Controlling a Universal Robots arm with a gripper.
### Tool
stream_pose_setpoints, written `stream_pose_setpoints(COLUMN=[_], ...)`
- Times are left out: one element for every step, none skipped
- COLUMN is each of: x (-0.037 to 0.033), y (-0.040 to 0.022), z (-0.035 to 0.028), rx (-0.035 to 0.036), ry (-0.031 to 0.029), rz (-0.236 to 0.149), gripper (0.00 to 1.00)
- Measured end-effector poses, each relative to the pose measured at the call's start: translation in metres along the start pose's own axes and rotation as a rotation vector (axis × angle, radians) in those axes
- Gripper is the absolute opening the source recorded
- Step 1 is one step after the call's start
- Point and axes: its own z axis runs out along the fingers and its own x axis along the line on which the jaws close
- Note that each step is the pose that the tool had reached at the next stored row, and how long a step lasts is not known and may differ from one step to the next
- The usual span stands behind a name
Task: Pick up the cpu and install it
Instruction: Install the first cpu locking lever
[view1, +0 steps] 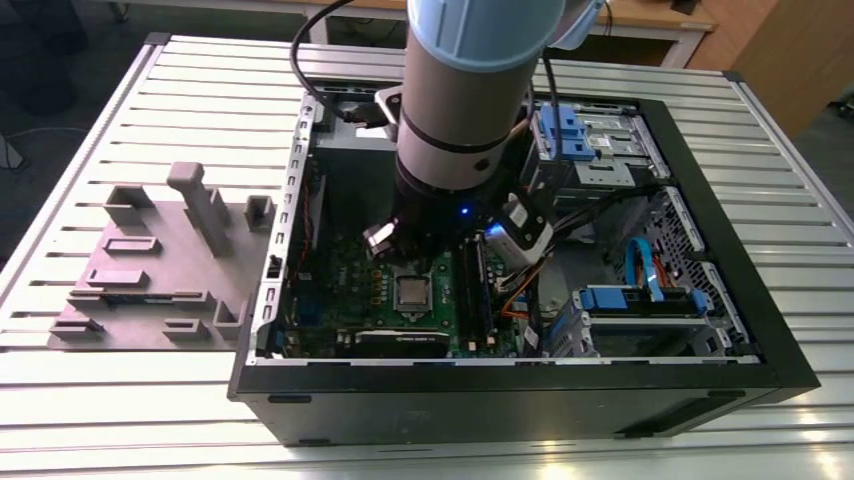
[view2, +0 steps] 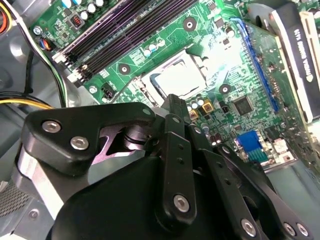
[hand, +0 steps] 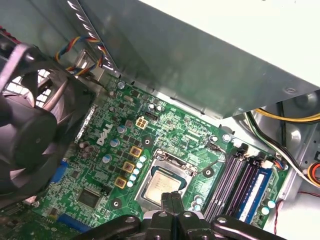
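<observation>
The cpu (view1: 411, 290) lies flat in the metal-framed socket (hand: 176, 161) on the green motherboard (view1: 340, 300), inside the open computer case. Its silvery top shows in both wrist views (view2: 177, 80) (hand: 161, 183). My gripper (hand: 170, 199) hangs just above the board at the socket's edge, its two black fingers (view2: 173, 111) pressed together with nothing between them. The tips partly cover one edge of the cpu. In the exterior view the arm's wrist stands right over the socket.
The black case wall (view1: 534, 385) rings the board. A grey power-supply box (hand: 210, 55) and a black fan (hand: 30, 120) flank the socket. Memory sticks (hand: 235, 185) and loose cables (hand: 280, 130) lie close by. A grey fixture (view1: 160, 265) sits on the slatted table at the exterior view's left.
</observation>
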Motion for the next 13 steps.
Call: stream_pose_setpoints(x=[0.0000,0.0000,0.0000,0.0000,0.0000,0.0000,0.0000,0.0000,0.0000,0.0000,0.0000,0.0001,0.0000], y=[0.0000,0.0000,0.0001,0.0000,0.0001,0.0000,0.0001,0.0000,0.0001,0.0001,0.0001,0.0001,0.0002], z=[-0.0002,-0.0002,-0.0002,-0.0003,-0.0003,-0.0003,-0.0003,-0.0003,-0.0003,-0.0004,-0.0005,-0.0010,-0.0018], rx=[-0.0001,-0.0001,-0.0002,-0.0001,-0.0001,0.0000,0.0000,0.0000,-0.0002,-0.0007,-0.0014,-0.0015,-0.0016], ry=[-0.0001,-0.0001,-0.0002,-0.0002,-0.0001,-0.0001,-0.0001,-0.0001,-0.0002,-0.0004,-0.0007,-0.0007,-0.0007], rz=[0.000,0.000,0.000,0.000,0.000,0.000,0.000,0.000,0.000,0.000,0.000,0.000,0.000], gripper=[0.10,0.10,0.10,0.10,0.10,0.10,0.10,0.10,0.10,0.10,0.10,0.10,0.10])
